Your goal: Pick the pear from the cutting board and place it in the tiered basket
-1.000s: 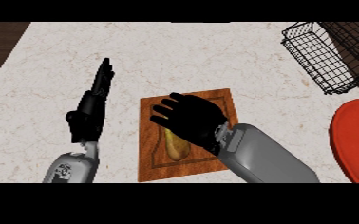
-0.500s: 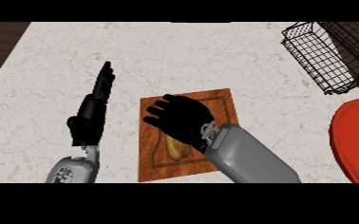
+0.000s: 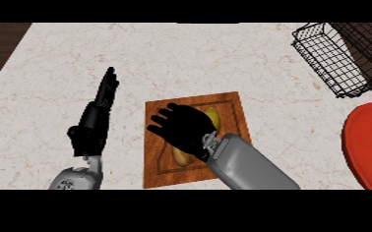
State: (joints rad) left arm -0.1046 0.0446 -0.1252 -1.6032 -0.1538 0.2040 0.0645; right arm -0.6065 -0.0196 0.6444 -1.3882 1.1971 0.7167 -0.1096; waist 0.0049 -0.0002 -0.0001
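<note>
A yellow pear (image 3: 211, 116) lies on the wooden cutting board (image 3: 234, 109) near the counter's front. My right hand (image 3: 181, 128) is spread over the pear, fingers pointing up and left, and hides its middle. Yellow shows past the hand at the upper right and again below the wrist (image 3: 179, 158). The fingers look relaxed, not closed round the fruit. My left hand (image 3: 97, 115) rests to the left of the board, open with straight fingers pointing up. The black wire tiered basket (image 3: 328, 59) stands at the far right corner, well away from both hands.
A red plate (image 3: 360, 142) is cut off by the right edge, beside the board. The pale marble counter (image 3: 181, 54) stretches between the board and the basket. A dark edge shows at the far left corner.
My right hand has slid left and slightly nearer over the board, uncovering some yellow at its upper right. The left hand has moved slightly nearer.
</note>
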